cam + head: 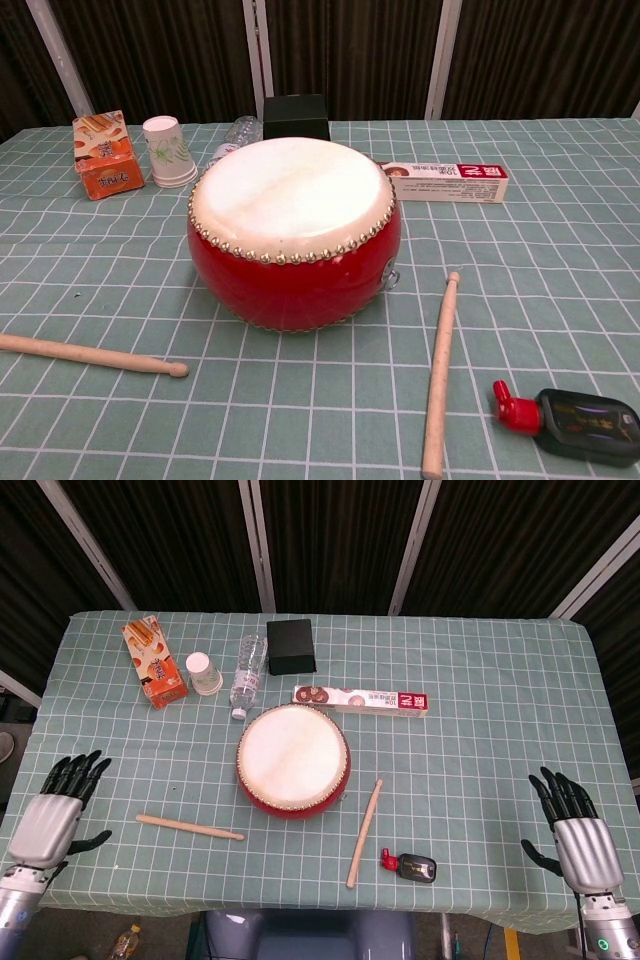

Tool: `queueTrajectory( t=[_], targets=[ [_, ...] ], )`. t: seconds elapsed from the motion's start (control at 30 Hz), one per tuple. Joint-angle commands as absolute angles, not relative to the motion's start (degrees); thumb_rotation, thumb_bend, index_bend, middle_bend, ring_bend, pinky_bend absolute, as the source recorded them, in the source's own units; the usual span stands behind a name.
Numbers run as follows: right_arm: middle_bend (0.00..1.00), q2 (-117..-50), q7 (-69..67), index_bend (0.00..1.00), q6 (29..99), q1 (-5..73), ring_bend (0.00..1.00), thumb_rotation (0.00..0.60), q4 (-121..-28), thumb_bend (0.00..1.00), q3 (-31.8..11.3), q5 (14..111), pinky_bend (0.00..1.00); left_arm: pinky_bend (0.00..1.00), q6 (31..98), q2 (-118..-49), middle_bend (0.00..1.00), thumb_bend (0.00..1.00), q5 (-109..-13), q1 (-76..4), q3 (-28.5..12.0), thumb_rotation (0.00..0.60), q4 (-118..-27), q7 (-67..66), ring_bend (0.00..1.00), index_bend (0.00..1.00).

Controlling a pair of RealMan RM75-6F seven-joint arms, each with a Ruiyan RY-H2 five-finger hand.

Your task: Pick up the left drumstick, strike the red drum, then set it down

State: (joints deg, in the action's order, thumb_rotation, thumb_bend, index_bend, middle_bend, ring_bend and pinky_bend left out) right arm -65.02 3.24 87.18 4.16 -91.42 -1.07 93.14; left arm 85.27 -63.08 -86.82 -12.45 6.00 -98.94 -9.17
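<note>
The red drum (293, 761) (293, 232) with a pale skin stands mid-table. The left drumstick (189, 826) (92, 355) lies flat on the cloth, left of the drum and nearer the front edge. My left hand (50, 815) is open, fingers spread, at the table's left front corner, well apart from the stick. My right hand (578, 832) is open at the right front corner. Neither hand shows in the chest view. A second drumstick (365, 832) (440, 371) lies to the right of the drum.
Behind the drum lie a long box (361, 699), a black box (291, 646), a water bottle (248, 673), a paper cup (202, 672) and an orange carton (154, 661). A small black bottle with a red cap (410, 865) (570, 421) lies right of the second stick.
</note>
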Motion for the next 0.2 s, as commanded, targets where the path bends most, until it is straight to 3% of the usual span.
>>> queueTrajectory(
  t=[0.03,0.2],
  targets=[
    [0.00,-65.2,3.5,0.00,87.3,4.1,0.00,0.600,-91.2,0.25,-1.0,93.3,0.12,0.00,85.7,-62.1,0.00,0.00,-87.4,-10.4,7.4,0.600,-96.5,-6.9,0.00,0.00],
    [0.00,-65.3,3.4,0.00,87.6,4.1,0.00,0.600,-91.1,0.25,-1.1,93.4,0.12,0.00,89.3,-63.1,0.00,0.00,-89.7,-8.6,6.5,0.600,-94.1,-5.3,0.00,0.00]
  ],
)
